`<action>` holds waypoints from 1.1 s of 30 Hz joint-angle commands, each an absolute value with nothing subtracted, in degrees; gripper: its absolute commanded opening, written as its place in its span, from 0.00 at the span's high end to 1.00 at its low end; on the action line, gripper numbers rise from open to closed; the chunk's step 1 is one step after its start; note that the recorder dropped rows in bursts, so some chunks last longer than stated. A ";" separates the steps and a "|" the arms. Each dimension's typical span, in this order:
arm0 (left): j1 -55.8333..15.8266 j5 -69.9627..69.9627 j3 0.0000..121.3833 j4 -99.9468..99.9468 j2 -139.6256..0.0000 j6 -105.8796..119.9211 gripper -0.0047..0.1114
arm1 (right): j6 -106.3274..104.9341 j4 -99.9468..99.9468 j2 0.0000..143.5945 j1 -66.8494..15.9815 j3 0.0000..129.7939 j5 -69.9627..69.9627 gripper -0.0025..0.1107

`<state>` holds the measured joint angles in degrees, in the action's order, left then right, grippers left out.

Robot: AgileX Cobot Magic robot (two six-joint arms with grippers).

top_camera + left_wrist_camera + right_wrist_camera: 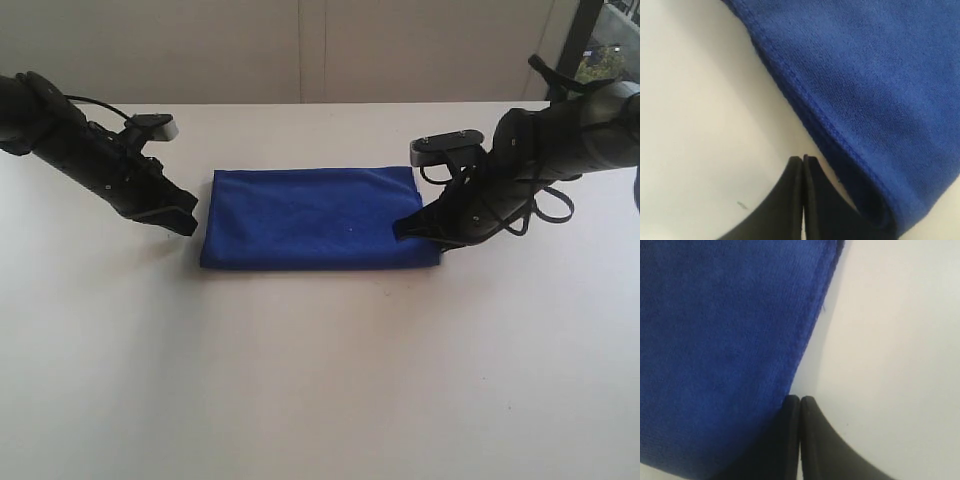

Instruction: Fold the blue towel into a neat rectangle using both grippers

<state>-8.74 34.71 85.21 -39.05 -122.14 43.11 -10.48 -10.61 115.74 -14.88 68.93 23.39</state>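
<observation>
Two claws in exterior view, one either side of blue towel point(310, 215), folded flat into a rectangle mid-counter point(320, 380). Clenched left claw point(190, 222) just beside towel's left edge; clenched right claw point(400, 228) with tip at right edge. Left wrist view: fingers point(795, 200) pinched together, empty, beside stitched hem point(805, 95). Right wrist view: fingers pinched together, empty, at towel's edge.

My exterior camera looks down at a slant across the table point(320, 400) toward the far wall point(200, 50). The wrist cameras look along the left gripper point(803, 159) and right gripper point(800, 399), very close to opposite edges of the blue towel point(315, 215), which all three views share.
</observation>
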 commanded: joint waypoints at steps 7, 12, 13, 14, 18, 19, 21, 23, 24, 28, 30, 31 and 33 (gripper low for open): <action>-8.64 35.37 84.73 -39.41 -121.40 42.27 0.96 | -10.61 -10.85 115.81 -15.52 69.16 25.53 0.98; -8.64 35.37 84.73 -39.41 -121.40 42.27 0.96 | -11.92 -10.71 115.81 -17.15 69.16 25.53 0.98; -8.64 35.37 84.73 -39.41 -121.40 42.27 0.96 | -11.92 -10.71 115.81 -17.15 69.16 25.53 0.98; -8.64 35.37 84.73 -39.41 -121.40 42.27 0.96 | -11.92 -10.71 115.81 -17.15 69.16 25.53 0.98; -8.64 35.37 84.73 -39.41 -121.40 42.27 0.96 | -11.92 -9.86 115.81 -17.04 69.16 25.53 0.98; -8.64 35.37 84.73 -39.41 -121.40 42.27 0.96 | -11.92 -9.37 115.81 -17.04 69.16 25.40 0.98; -8.64 35.26 84.73 -39.41 -121.40 42.27 0.96 | -11.92 -8.63 115.81 -17.04 69.16 24.92 0.98; -8.64 35.16 84.73 -39.30 -121.25 42.27 0.96 | -11.81 -7.08 115.53 -16.60 69.16 24.52 0.98; -8.64 34.86 84.73 -39.19 -121.14 42.27 0.96 | -11.69 -6.34 115.09 -16.23 69.16 24.52 0.98; -8.64 34.72 84.73 -37.34 -118.68 39.64 0.96 | -9.97 -6.22 111.40 -13.32 68.60 24.58 0.98; -8.64 35.74 84.73 -35.32 -116.43 36.06 0.96 | -9.97 -6.22 108.72 -11.88 66.99 24.75 0.98; -8.64 36.53 84.73 -34.34 -115.50 34.54 0.96 | -9.97 -6.22 107.45 -11.14 65.77 24.45 0.98; -8.64 38.98 84.73 -32.42 -113.13 31.27 0.96 | -9.84 -6.76 105.17 -9.67 63.03 22.98 0.98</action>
